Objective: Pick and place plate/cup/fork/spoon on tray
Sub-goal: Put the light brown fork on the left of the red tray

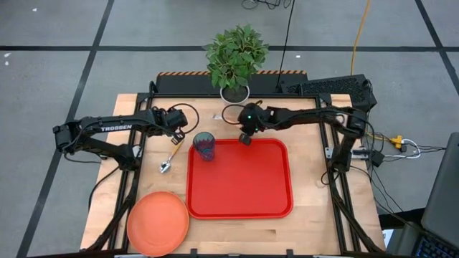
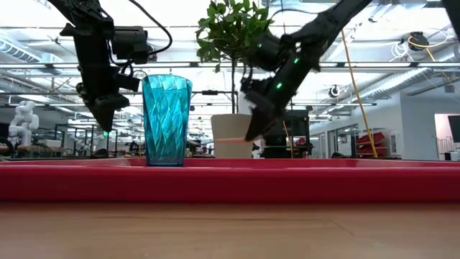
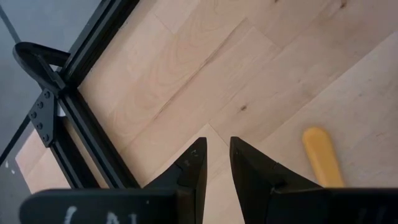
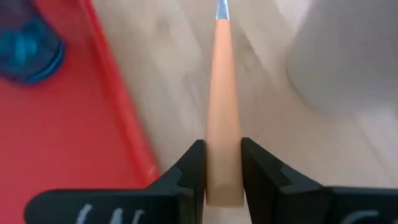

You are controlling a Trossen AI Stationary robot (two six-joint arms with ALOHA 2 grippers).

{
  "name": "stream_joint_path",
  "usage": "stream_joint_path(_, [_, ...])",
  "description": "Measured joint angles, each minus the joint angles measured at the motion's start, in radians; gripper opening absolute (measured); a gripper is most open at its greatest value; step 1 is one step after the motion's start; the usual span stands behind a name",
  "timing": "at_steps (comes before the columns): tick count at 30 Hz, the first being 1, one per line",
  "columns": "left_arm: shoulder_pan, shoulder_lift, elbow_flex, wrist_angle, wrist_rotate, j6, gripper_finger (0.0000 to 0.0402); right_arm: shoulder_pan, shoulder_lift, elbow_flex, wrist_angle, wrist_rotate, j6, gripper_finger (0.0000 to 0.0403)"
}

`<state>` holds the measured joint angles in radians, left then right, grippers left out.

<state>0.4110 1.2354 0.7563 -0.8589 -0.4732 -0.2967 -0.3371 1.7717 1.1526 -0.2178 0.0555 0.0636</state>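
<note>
The red tray (image 1: 244,193) lies mid-table. The teal cup (image 1: 206,145) stands upright in its far left corner and shows in the low view (image 2: 167,119). The orange plate (image 1: 158,223) lies flat on the table, near left of the tray. The spoon (image 1: 171,158) lies on the table left of the tray. My left gripper (image 3: 217,149) hovers over bare wood beside the spoon's handle end (image 3: 320,155), with a narrow gap between its fingers, and is empty. My right gripper (image 4: 222,149) is at the tray's far edge, shut on the fork (image 4: 222,74). My right gripper pinches the free end of the fork's orange handle (image 4: 222,134) between its two fingers. The fingers come from the table's right and lie along the fork, which sticks out ahead of them toward the left. The handle (image 2: 231,139) is about level, lifted clear of table and tray.
A white pot with a green plant (image 1: 235,61) stands at the table's far edge, just behind my right gripper. Black frame rails (image 3: 93,124) run along the table's left side. Most of the tray's floor (image 1: 251,179) is bare.
</note>
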Motion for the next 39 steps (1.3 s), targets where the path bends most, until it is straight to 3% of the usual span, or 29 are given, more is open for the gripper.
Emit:
stream_joint_path(4, [0.000, 0.000, 0.000, 0.001, -0.021, 0.018, 0.0074, 0.018, -0.094, 0.000, -0.225, 0.000, 0.122, 0.0061])
stream_joint_path(10, [0.001, 0.000, 0.000, 0.121, -0.151, 0.113, 0.0074, 0.079, -0.211, 0.000, -0.483, 0.002, 0.372, 0.0060])
stream_joint_path(18, [0.000, -0.012, 0.000, 0.344, -0.147, 0.376, 0.0074, 0.219, -0.259, 0.000, -0.684, 0.049, 0.736, 0.0060])
stream_joint_path(23, [-0.003, -0.070, 0.001, 0.377, -0.044, 0.477, 0.0074, 0.351, -0.259, 0.000, -0.785, 0.071, 1.001, 0.0060])
stream_joint_path(32, [-0.004, -0.205, 0.001, 0.457, 0.151, 0.576, 0.0074, 0.606, -0.259, 0.000, -0.784, 0.167, 1.474, 0.0060])
stream_joint_path(39, [-0.004, -0.237, 0.001, 0.497, 0.341, 0.635, 0.0074, 0.780, -0.213, 0.001, -0.796, 0.233, 1.807, 0.0060])
